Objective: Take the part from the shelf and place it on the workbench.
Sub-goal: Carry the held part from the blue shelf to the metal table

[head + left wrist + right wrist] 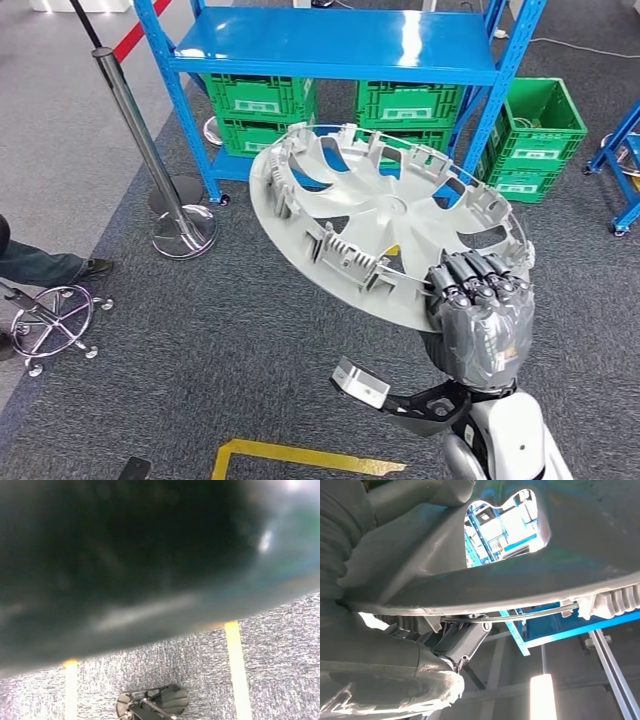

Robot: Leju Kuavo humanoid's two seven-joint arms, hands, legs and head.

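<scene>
R hand (pixel 478 318) grips the near-right rim of the grey wheel cover (pixel 377 215), fingers curled over the edge, held tilted in the air in front of the blue shelf (pixel 332 50); green crates (pixel 260 110) sit on the shelf's low level, another at far right on the floor. L hand's state: can't tell; yellow floor tape (pixel 302 458) near, steel post (pixel 147 150) and chair base (pixel 53 320) at left.

A grey plastic wheel cover (pixel 377 215), spoked with cut-out openings, sits mid-frame, tilted with its ribbed inner side up, held at its lower right rim.
</scene>
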